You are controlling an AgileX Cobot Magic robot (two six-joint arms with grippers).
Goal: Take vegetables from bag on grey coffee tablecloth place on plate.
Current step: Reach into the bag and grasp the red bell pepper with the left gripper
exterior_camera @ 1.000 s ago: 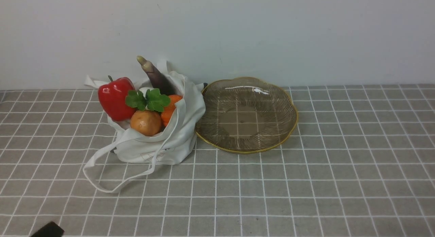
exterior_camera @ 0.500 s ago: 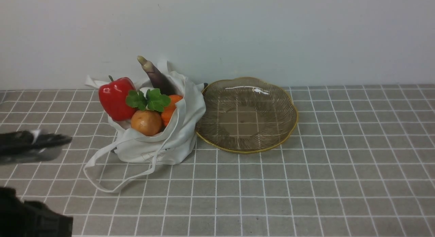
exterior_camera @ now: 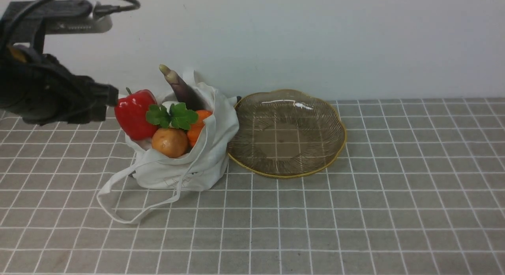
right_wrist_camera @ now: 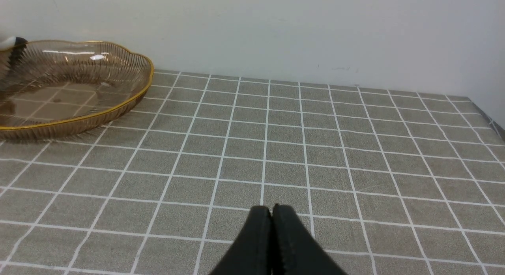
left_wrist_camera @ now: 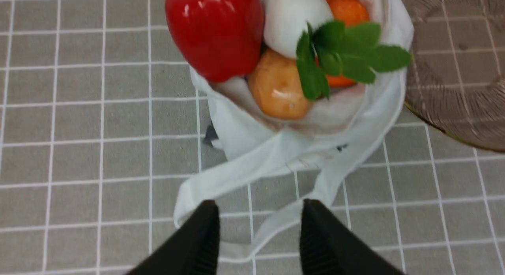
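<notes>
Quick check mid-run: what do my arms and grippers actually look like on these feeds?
Left arm: bulky matte black housing, with a black cable arching over it and a pale grey bar mounted on top. Left gripper and right gripper: black tapering fingers with finely ribbed inner faces. No legible markings. The rest of the right arm is out of view.

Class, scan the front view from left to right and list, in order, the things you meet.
left gripper → pepper → potato → plate
</notes>
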